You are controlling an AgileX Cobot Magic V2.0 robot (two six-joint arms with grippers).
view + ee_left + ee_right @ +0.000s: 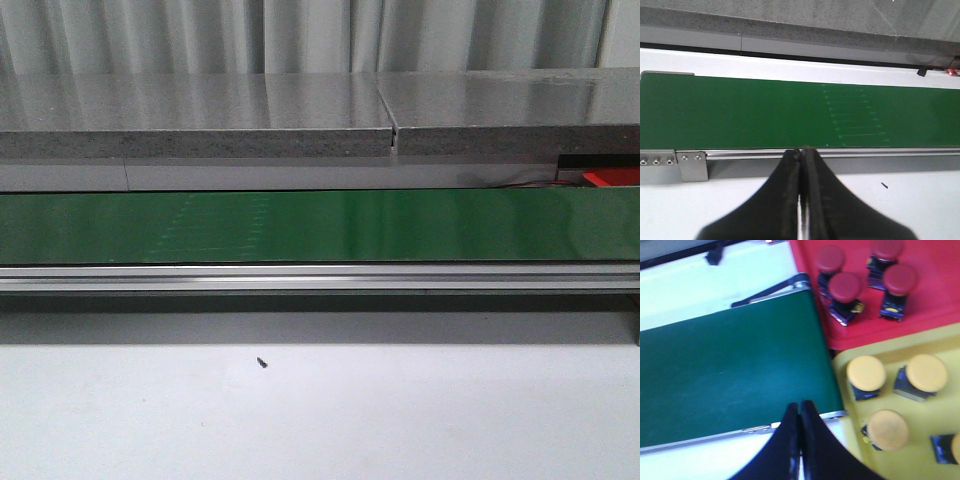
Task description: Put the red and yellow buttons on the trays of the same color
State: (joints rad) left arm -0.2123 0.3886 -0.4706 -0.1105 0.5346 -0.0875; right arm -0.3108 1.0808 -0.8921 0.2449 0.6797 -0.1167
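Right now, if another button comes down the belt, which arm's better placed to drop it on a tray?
Probably the right: its gripper sits beside the red tray and yellow tray. The left wrist view shows only belt.

Only the two tools showed of the robot. The left tool (802,165) had two black fingers (785,200) that were broad at the base and tapered to narrow tips, with a matte surface and a thin pale seam between them. The right tool (799,412) looked alike: black, wedge-shaped fingers (812,450), slightly blurred, without visible markings.
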